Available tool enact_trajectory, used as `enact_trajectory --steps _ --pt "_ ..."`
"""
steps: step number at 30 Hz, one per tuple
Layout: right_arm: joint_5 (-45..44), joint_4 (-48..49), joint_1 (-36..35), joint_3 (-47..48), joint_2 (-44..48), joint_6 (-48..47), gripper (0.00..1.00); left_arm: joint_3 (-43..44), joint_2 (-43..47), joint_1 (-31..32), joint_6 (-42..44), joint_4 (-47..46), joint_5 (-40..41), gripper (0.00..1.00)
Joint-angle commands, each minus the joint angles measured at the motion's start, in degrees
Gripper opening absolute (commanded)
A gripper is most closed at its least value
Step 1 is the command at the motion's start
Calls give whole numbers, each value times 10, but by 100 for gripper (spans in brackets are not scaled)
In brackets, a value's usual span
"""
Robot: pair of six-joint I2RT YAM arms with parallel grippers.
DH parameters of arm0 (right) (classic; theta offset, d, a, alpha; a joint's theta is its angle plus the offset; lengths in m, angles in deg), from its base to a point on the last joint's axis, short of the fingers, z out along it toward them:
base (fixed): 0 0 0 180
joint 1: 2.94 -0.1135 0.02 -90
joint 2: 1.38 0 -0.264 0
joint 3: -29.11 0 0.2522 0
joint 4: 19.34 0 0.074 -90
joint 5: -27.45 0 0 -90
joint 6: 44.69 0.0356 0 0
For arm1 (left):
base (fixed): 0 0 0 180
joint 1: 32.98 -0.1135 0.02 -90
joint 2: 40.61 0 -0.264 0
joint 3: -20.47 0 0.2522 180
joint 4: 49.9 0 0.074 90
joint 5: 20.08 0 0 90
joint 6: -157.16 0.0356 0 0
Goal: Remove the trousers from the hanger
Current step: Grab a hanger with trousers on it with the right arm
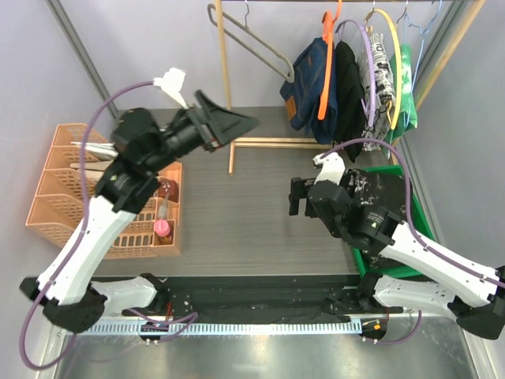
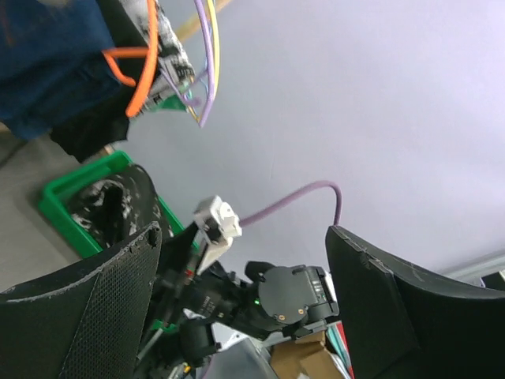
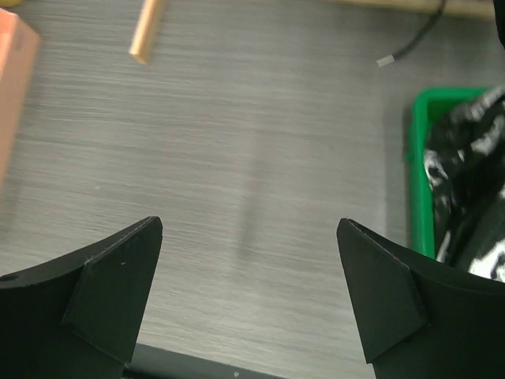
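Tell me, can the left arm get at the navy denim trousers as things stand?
Probably yes: the left gripper is open and aimed at the navy denim trousers, with nothing visible between them.

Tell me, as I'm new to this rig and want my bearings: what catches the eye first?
The trousers hanging on bright hangers at the back right. Next, the green bin at the right edge, holding a black-and-white marbled garment; the left gripper and right gripper are open and empty.

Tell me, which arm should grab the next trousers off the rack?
Probably left. The left pincer is open, up high, pointing roughly toward the navy trousers; the right pincer, also open, points down at the table.
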Motion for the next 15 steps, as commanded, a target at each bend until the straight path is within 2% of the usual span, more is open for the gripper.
enact_trajectory --steps 1,5,11,14,15 --pt "35 -43 50 3 33 71 97 31 -43 79 27 -57 18 84" --pt "56 -47 117 63 41 52 95 22 -63 144 55 -56 75 82" --pt "93 -62 215 238 -25 -2 93 -23 -37 182 93 -32 138 81" --pt "151 -66 282 332 -88 -13 93 -45 -25 187 103 -20 157 81" --pt "198 -66 302 383 -106 -12 93 -58 -22 189 104 -14 158 81"
